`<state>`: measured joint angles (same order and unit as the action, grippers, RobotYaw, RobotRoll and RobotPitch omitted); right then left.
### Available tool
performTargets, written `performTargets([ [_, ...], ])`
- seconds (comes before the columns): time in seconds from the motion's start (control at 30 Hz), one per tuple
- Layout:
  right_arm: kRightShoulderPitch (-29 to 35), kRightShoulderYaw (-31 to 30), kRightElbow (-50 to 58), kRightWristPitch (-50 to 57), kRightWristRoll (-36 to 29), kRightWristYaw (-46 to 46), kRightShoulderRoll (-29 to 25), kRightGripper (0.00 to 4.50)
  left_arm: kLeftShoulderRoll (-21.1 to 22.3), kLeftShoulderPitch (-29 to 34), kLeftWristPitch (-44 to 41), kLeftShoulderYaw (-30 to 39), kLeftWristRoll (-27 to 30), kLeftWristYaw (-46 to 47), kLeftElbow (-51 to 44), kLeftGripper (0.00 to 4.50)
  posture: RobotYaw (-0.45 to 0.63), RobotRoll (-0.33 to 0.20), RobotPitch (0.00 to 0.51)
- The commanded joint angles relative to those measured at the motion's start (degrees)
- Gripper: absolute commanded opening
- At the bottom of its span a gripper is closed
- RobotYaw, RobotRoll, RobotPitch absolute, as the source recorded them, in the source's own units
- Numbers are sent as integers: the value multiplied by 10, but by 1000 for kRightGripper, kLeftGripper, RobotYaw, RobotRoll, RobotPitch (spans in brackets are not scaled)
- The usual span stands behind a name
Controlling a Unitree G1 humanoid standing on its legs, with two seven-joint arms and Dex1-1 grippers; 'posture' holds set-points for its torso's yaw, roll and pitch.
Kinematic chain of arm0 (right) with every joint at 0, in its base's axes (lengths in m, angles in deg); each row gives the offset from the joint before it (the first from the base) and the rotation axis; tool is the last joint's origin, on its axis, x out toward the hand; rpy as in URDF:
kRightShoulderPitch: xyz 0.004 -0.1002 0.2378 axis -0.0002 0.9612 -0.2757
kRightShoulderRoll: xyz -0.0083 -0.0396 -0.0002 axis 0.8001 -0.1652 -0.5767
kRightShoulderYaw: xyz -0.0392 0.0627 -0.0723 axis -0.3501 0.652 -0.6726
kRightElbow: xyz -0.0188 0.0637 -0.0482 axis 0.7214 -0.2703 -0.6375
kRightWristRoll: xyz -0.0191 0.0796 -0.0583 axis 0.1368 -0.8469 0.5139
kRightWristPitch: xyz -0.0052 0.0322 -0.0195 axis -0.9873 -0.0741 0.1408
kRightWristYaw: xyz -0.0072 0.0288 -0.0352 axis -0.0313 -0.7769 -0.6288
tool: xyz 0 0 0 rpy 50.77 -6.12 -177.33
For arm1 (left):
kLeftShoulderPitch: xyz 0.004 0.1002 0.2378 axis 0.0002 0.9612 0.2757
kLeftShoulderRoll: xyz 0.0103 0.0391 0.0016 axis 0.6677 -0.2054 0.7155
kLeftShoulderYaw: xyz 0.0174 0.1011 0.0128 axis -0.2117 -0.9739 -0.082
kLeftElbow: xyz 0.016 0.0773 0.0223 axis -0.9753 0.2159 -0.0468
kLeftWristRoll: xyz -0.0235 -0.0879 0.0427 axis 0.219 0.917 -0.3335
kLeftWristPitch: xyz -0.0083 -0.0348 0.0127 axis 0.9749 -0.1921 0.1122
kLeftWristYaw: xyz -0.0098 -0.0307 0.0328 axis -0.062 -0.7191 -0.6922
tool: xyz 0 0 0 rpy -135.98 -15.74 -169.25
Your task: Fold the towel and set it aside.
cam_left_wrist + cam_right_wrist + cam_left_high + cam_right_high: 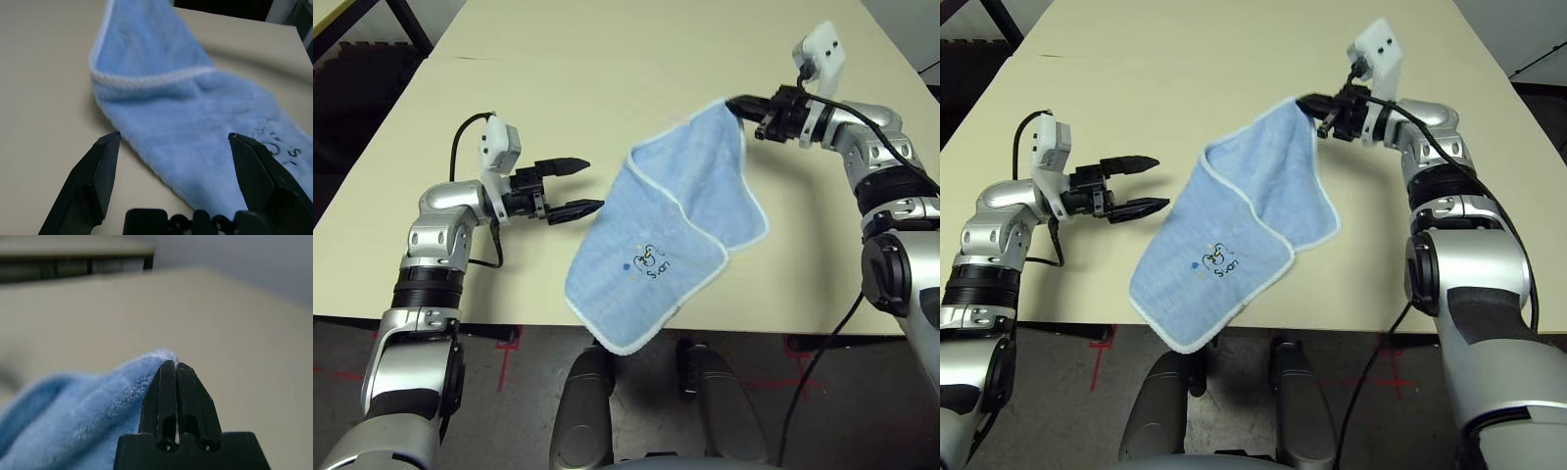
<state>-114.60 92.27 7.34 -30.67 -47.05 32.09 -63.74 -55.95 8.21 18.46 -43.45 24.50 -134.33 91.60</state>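
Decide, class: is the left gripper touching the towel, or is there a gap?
Apart. In the left eye view the left gripper stands open beside the towel, with bare table showing between its upper fingertip and the cloth's edge.

Your left gripper (579, 186): fingers (95, 171) spread wide, nothing between them, pointing level and inward toward your right side. Left forearm low, elbow bent, wrist camera block riding on top. Your right gripper (740, 105): fingers (168, 396) pressed tight together, pinching corner of towel (661, 235). Right arm raised higher than left, reaching forward, gripper aimed inward toward your left side and tipped slightly downward. Both silver forearms angled inward, grippers well apart, facing each other.
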Motion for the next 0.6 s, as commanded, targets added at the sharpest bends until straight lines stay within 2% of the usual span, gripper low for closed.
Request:
performTargets([
  [0.03,-59,20,22,-22,-29,7,5,36,-9,-11,7,-7,-3,0,13,4500,19,0,256],
  [0.4,-222,34,-11,-93,-39,72,1,36,-39,-29,16,-11,-7,9,32,4500,9,0,253],
  [0.6,-229,22,-27,-112,-18,93,-8,36,-61,-54,10,5,-1,47,50,4500,9,0,253],
])
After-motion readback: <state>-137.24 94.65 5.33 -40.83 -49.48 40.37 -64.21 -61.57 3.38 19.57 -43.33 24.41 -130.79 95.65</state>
